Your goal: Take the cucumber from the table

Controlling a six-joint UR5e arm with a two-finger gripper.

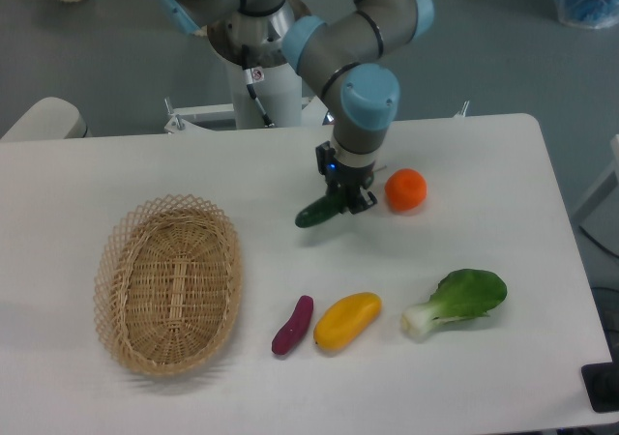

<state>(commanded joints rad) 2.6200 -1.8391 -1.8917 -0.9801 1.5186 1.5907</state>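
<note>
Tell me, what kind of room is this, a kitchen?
Probably a robot lab, not a kitchen. A robot arm holds a cucumber over a bare white table, with a wicker basket and loose produce, on a plain grey floor.

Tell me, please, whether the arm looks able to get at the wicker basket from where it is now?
Probably yes. The basket lies open on the table with nothing between it and the gripper, though the fingers are already shut on the cucumber.
</note>
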